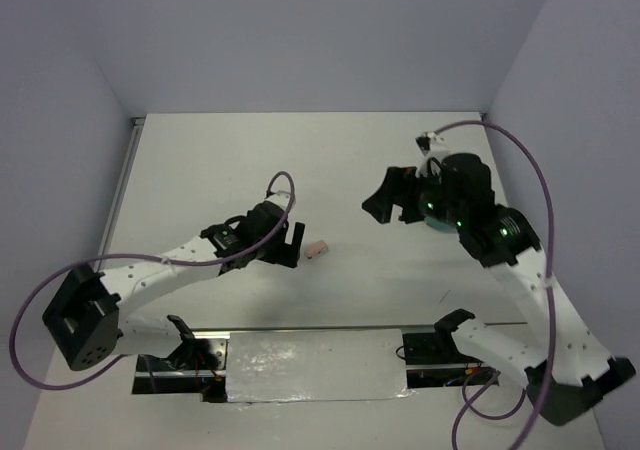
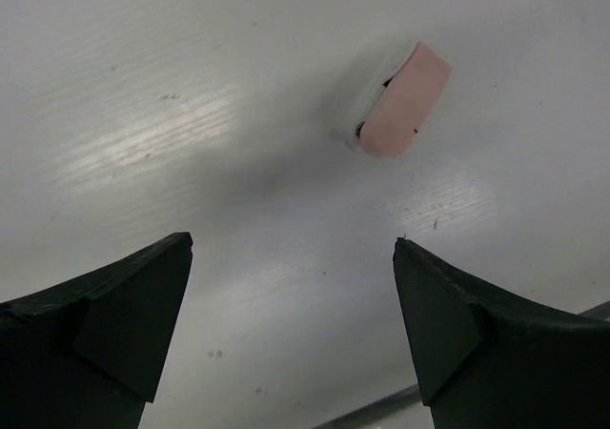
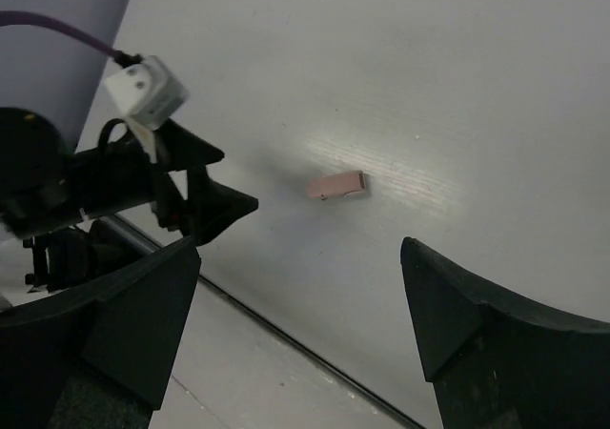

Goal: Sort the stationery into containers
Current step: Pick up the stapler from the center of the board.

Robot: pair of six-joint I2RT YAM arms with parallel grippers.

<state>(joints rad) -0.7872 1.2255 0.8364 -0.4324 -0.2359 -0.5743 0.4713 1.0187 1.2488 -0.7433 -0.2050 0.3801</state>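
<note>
Eraser position: one pink eraser block lies flat on the white tabletop, just beside the tip of the left gripper, on the side toward the right arm.
Bearing from the left jaws: in the left wrist view the block sits ahead of the open gap and off toward the right-hand finger, not centred between the two.
Long axis: in that view the block runs diagonally, so it is skewed to the line between the fingers; a small turn of the wrist, by this reading, would square the jaws to it.
Left jaws: spread wide, holding nothing, no contact with the block.
Right jaws: the right gripper is also parted wide and empty; its camera sees the block well ahead on the tabletop.
Nearer arm: the left, plainly; the right gripper is well apart from the block.
Organiser: a teal edge shows under the right arm's wrist, mostly hidden; its compartments cannot be made out.
Count: one eraser block, one organiser partly seen, two grippers; no pens or tape ring are visible.
Likely step: the left arm reaching for this last loose block.
</note>
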